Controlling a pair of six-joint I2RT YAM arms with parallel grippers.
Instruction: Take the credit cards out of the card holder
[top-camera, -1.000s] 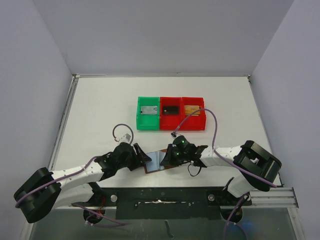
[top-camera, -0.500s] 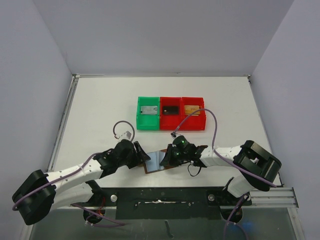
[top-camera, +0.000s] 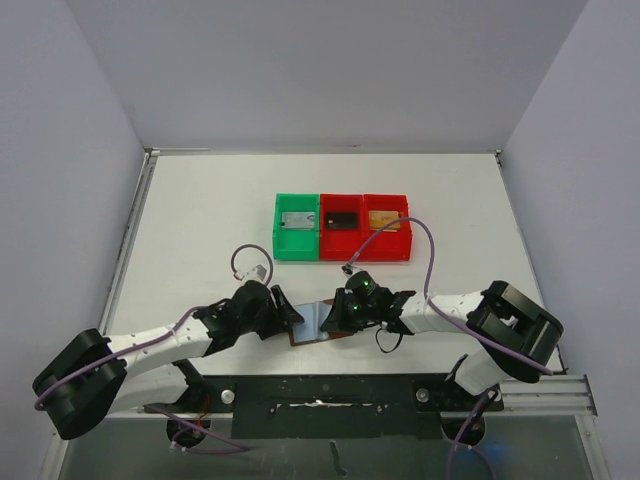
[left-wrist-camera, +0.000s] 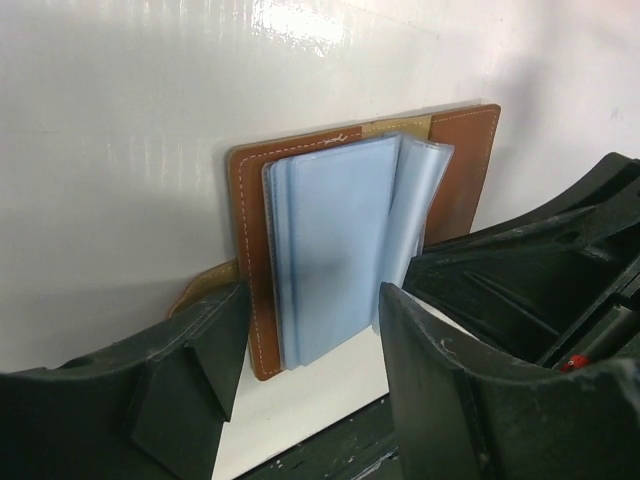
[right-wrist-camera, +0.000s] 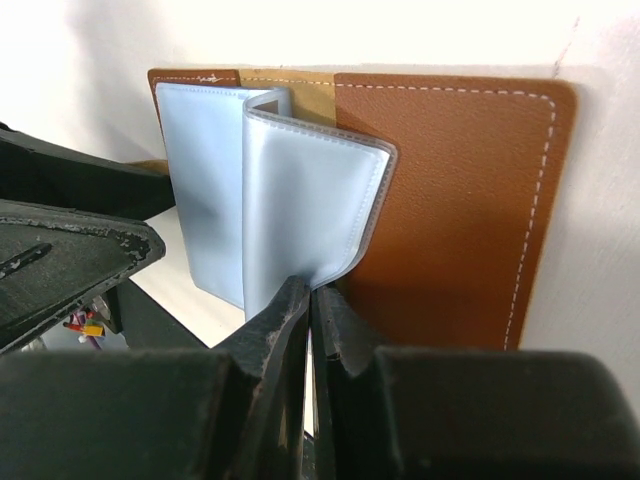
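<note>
Your right claw (right-wrist-camera: 308, 300) clamps the holder's (right-wrist-camera: 450, 200) leaf (right-wrist-camera: 300, 190) up, likely so your left claw (left-wrist-camera: 310, 305), apart at the holder's edge, can reach in.

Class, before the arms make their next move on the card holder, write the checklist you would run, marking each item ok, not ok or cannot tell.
1. Right gripper shut on the blue-grey pocket page: ok.
2. Left gripper open, facing the card holder: ok.
3. Card holder lying open on the table: ok.
4. Card edge exposed for grasping: not ok, none visible.
5. Cards inside the card holder: cannot tell.
</note>
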